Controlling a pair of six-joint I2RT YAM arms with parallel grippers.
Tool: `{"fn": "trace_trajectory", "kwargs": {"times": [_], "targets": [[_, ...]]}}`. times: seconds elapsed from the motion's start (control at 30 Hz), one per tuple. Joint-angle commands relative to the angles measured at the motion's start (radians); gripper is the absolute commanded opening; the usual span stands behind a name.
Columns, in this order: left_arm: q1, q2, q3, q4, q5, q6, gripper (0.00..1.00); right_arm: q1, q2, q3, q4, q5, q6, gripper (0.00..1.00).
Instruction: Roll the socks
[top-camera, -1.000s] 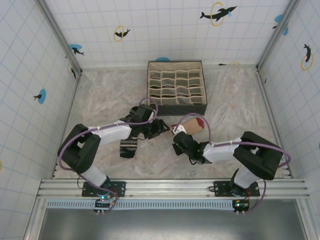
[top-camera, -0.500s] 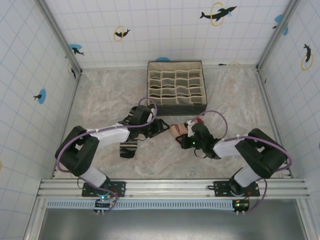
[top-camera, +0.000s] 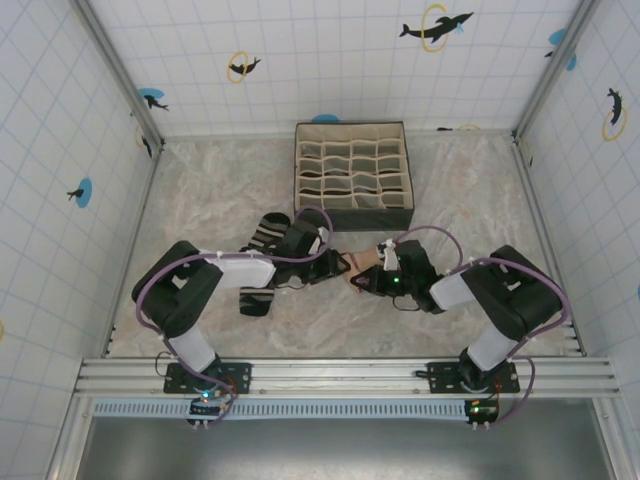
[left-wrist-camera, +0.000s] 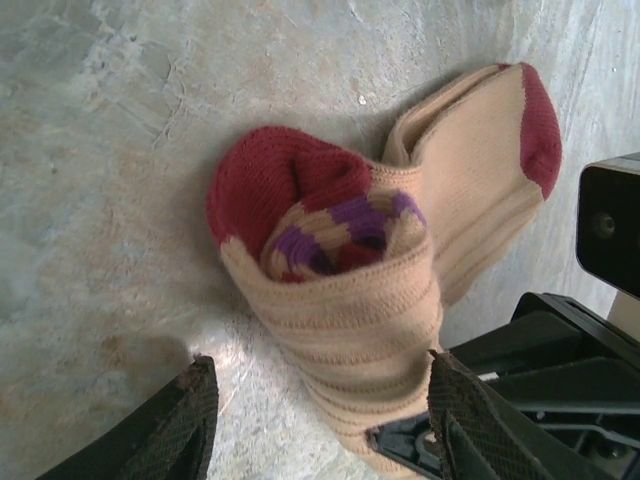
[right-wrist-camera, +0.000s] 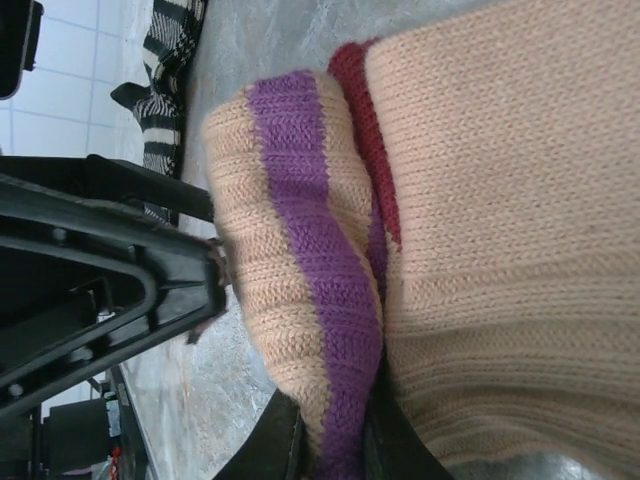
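The peach sock (left-wrist-camera: 345, 300) lies bunched into a loose roll on the marble table, dark red toe and purple stripes showing at its open end. My left gripper (left-wrist-camera: 320, 372) is open, one finger on each side of the roll, the left finger (left-wrist-camera: 185, 420) apart from the fabric. My right gripper (right-wrist-camera: 335, 425) is shut on a fold of the peach sock (right-wrist-camera: 480, 200) with its purple stripe. From above, the sock (top-camera: 358, 260) sits between the left gripper (top-camera: 333, 264) and the right gripper (top-camera: 368, 278). A black striped sock (top-camera: 266, 230) lies behind the left arm.
A second black striped piece (top-camera: 255, 300) lies near the left arm's elbow. A dark organizer box (top-camera: 403, 180) with several compartments stands behind the grippers. Tiled walls enclose the table (top-camera: 200, 200), with bare marble at the left and right.
The left gripper slid right up to the peach sock and its jaws narrowed. The right wrist swung right and turned, bunching the sock toward the left gripper. The black sock behind the left arm became visible.
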Motion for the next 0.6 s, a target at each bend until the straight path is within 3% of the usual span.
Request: {"fn": "trace_trajectory", "kwargs": {"times": [0.0, 0.23, 0.4, 0.57], "targets": [[-0.001, 0.030, 0.028, 0.035, -0.023, 0.023, 0.54, -0.009, 0.041, -0.049, -0.128, -0.009, 0.057, 0.00], [-0.004, 0.082, 0.033, 0.053, -0.028, -0.002, 0.49, -0.024, 0.054, -0.081, -0.050, -0.034, 0.096, 0.00], [-0.007, 0.111, 0.046, 0.055, -0.049, -0.017, 0.39, -0.027, 0.067, -0.086, -0.020, -0.046, 0.106, 0.00], [-0.007, 0.142, 0.081, -0.001, -0.067, -0.019, 0.16, -0.028, 0.053, -0.093, -0.007, -0.043, 0.111, 0.04]]}}
